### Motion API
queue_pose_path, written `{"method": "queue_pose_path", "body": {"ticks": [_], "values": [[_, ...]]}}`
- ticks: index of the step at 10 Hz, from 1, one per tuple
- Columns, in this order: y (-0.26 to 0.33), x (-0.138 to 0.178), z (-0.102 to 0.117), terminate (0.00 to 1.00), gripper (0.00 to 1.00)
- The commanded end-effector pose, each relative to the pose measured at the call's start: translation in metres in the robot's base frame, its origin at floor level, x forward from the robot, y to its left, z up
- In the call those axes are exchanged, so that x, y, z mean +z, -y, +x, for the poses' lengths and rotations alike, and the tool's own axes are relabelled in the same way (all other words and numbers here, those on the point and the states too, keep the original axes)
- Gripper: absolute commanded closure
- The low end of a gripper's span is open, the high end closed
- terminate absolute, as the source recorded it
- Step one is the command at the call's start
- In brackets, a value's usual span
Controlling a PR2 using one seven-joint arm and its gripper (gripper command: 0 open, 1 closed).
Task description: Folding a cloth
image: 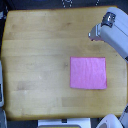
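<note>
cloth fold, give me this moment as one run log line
cloth: flat, unfolded, right part of wooden table | gripper: above table, apart from cloth, jaw state unclear | fold: not started

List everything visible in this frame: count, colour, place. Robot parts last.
cloth: 1, bright pink, lying flat and unfolded on the table, toward the exterior view's right, a little below centre.
table: 1, light wood, fills most of the frame.
white objects at the frame edges: a few, white or grey, along the bottom edge and the exterior view's left edge; too cropped and blurred to identify.
robot arm: 1, white and grey, enters from the exterior view's upper right, above the table and apart from the cloth.
gripper: 1, grey, at the arm's end, not touching the cloth; too blurred to tell whether it is open or shut.
</note>
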Motion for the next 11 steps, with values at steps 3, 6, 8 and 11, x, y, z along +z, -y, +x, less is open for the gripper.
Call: {"method": "queue_pose_path", "body": {"ticks": [3,6,8,11], "values": [[0.005,-0.002,-0.004,0.0,0.0],[0.031,0.005,-0.035,0.0,0.0],[0.048,0.002,-0.062,0.0,0.0],[0.064,-0.006,-0.086,0.0,0.0]]}}
